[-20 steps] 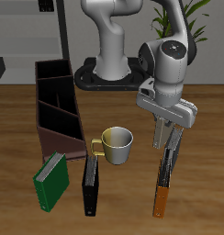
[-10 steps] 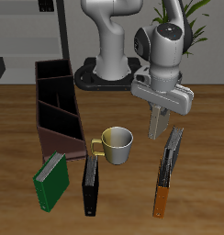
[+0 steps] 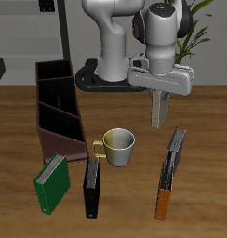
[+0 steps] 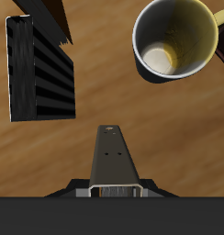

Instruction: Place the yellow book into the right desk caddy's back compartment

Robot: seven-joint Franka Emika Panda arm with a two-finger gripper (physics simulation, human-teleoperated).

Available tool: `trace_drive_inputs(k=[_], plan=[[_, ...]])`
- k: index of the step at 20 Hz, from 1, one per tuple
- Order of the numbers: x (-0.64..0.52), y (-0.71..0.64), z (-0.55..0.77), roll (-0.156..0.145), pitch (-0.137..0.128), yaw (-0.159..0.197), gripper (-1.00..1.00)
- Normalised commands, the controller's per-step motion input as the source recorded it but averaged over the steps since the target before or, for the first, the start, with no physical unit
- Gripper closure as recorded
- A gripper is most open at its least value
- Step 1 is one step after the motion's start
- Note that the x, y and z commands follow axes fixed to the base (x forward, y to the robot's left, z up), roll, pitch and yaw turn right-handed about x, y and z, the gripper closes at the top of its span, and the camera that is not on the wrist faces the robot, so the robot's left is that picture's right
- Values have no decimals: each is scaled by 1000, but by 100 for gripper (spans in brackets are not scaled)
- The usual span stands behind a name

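Note:
My gripper (image 3: 159,95) is shut on the yellow book (image 3: 159,113), a thin greyish slab that hangs straight down from the fingers, well above the table. In the wrist view the book (image 4: 114,156) sticks out from between the fingers of the gripper (image 4: 114,190). The right desk caddy (image 3: 58,110), a long dark brown box with four cells, stands across the table from the gripper, beyond the mug. Its end cell farthest back (image 3: 51,73) is open and looks empty.
A yellow-rimmed mug (image 3: 118,146) stands between gripper and caddy; it also shows in the wrist view (image 4: 175,37). A dark book with an orange end (image 3: 168,173) lies below the gripper, also seen from the wrist (image 4: 39,69). A green book (image 3: 50,182) and a black book (image 3: 92,186) lie near the front edge.
The gripper has risen from beside the dark book with the orange end, lifting the yellow book up and back toward the robot's base.

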Motion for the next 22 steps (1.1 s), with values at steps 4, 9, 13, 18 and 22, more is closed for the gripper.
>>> trace_drive_inputs(k=[4, 9, 13, 18, 22], plan=[[-149, -198, 243, 12, -21, 119, 100], [-246, -454, 460, -11, -49, 203, 100], [-198, -316, 274, -6, -36, 125, 100], [-172, -304, 238, -19, -21, 169, 100], [-137, -247, 253, -36, -23, 177, 100]])
